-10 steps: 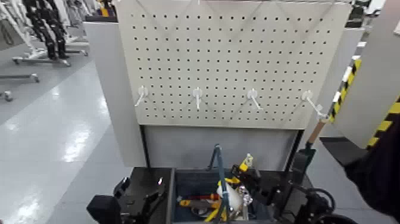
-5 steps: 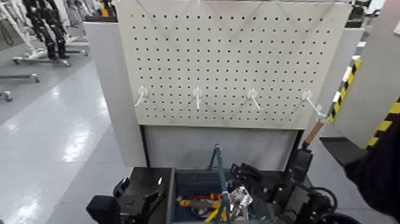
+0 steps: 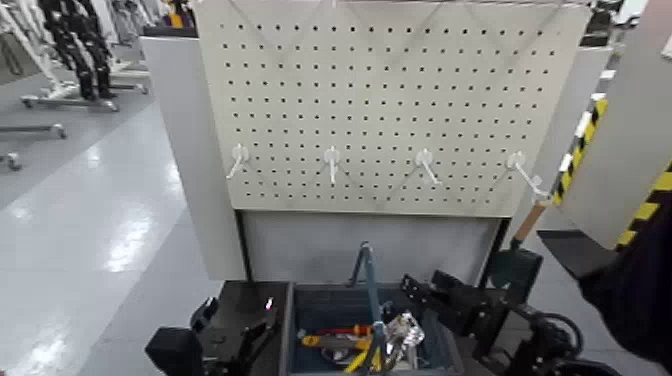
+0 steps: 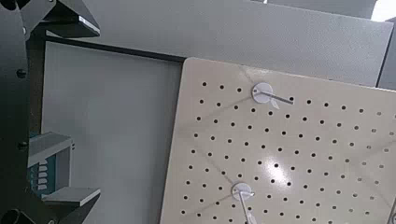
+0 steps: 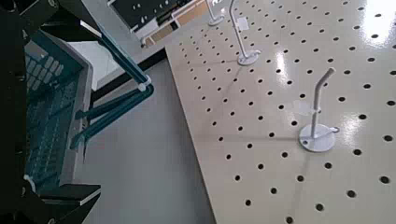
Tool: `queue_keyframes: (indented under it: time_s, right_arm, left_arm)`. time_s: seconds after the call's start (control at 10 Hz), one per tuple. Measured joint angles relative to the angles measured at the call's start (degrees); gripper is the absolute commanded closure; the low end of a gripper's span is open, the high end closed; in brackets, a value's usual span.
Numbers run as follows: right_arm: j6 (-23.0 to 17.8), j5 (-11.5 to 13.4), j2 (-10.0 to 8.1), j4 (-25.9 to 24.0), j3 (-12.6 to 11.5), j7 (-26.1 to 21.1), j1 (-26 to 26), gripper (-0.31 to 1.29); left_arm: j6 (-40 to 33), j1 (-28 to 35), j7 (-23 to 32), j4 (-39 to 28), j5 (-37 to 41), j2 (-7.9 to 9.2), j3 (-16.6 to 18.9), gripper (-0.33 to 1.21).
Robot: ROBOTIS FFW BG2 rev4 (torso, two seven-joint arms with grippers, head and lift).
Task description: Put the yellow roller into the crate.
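The right tool (image 5: 97,113) is above the far right part of the crate (image 3: 290,325), its jaws standing wide apart with nothing between them. The yellow roller cannot be picked out for certain; it is probably down in the crate below the tool, among the yellow-handled tools (image 3: 358,361) and the silvery wrapped thing (image 3: 405,331). If so, the task looks all but done, and only a clear retreat remains.

The likeliest trouble is the spread jaws catching the crate's upright handle (image 3: 371,295), just to the left of the tool, and dragging the crate if the arm swings inward. Backing out to the right carries its own risk: the green trowel (image 3: 515,268) hangs on that side of the tool, near the forearm, and a knock could lift it off its hook (image 3: 516,162). Ahead and above, the pegboard (image 3: 370,120) with its protruding hooks limits a forward move.

Across the crate, the left tool (image 4: 97,112) waits over the dark counter (image 3: 240,297), jaws apart and holding nothing.
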Motion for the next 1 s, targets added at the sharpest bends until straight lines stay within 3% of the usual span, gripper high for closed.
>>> queue_keyframes:
  time_s: [0.3, 0.6, 0.8, 1.0]
  right_arm:
    - [-7.66, 9.06, 1.17, -8.07, -0.46, -12.0, 6.42, 0.14]
    - [-15.57, 14.72, 2.3, -12.6, 0.27, -22.51, 12.97, 0.14]
    - [-20.57, 17.81, 3.26, -13.84, 0.6, -26.74, 16.69, 0.14]
    - [-22.73, 20.99, 4.96, -14.85, -0.26, -27.43, 19.76, 0.14]
  left_arm:
    - [0.04, -0.09, -0.02, 0.0, 0.04, 0.13, -0.15, 0.11]
    - [0.09, -0.12, -0.03, 0.0, 0.09, 0.26, -0.21, 0.11]
    - [0.09, -0.12, -0.05, 0.0, 0.09, 0.26, -0.25, 0.11]
    - [0.05, 0.01, -0.05, 0.0, 0.11, 0.26, -0.14, 0.11]
